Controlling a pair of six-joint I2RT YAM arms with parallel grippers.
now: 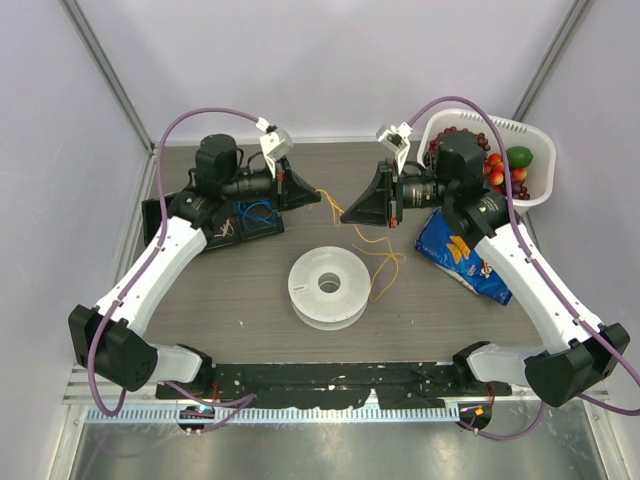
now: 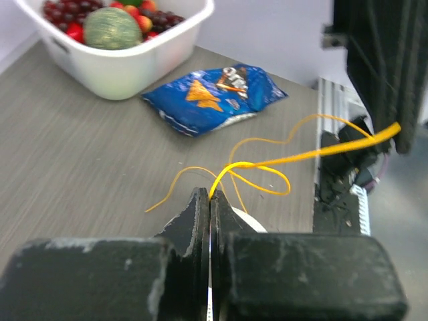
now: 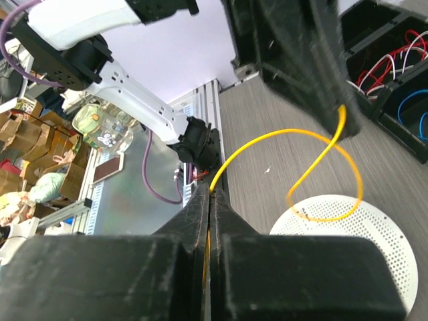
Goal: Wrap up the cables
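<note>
The cable is a thin yellow wire (image 1: 384, 268). It runs between my two grippers above the table and hangs in loose loops toward the white plastic spool (image 1: 326, 287). My left gripper (image 1: 319, 197) is shut on one part of the wire (image 2: 254, 164). My right gripper (image 1: 343, 214) is shut on another part (image 3: 294, 136). Both grippers face each other, close together, behind the spool. The spool's perforated face shows in the right wrist view (image 3: 348, 247).
A black bin (image 1: 240, 222) with blue and red-white wire coils stands at the back left. A white basket (image 1: 535, 160) of fruit stands at the back right, with a blue chip bag (image 1: 462, 255) in front of it.
</note>
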